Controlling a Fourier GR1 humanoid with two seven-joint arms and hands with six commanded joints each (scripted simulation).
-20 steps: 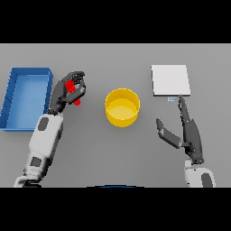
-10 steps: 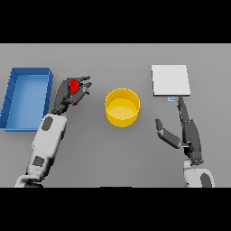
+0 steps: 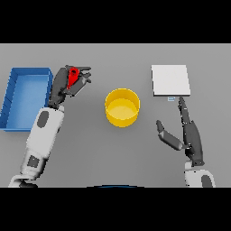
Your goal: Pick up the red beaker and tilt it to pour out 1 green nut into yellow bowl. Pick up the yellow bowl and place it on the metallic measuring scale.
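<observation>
Red beaker: small red plastic beaker (image 3: 73, 77), pinched in the curled fingers of the left hand (image 3: 67, 83), raised left of the round yellow bowl (image 3: 122, 107) and clear of it.
Head view, key relation: bowl lies to the right of the beaker-holding hand; beaker's long axis looks tilted, mouth direction unclear. No green nut visible.
Right hand: right hand (image 3: 187, 135) with fingers straight and spread, thumb out, resting just below the flat square metallic measuring scale (image 3: 170, 80), nearer the scale than the bowl.
Surface: plain grey table (image 3: 113, 153).
Room: blue rectangular tray (image 3: 25, 97) beside the left forearm; bowl sits between both hands.
</observation>
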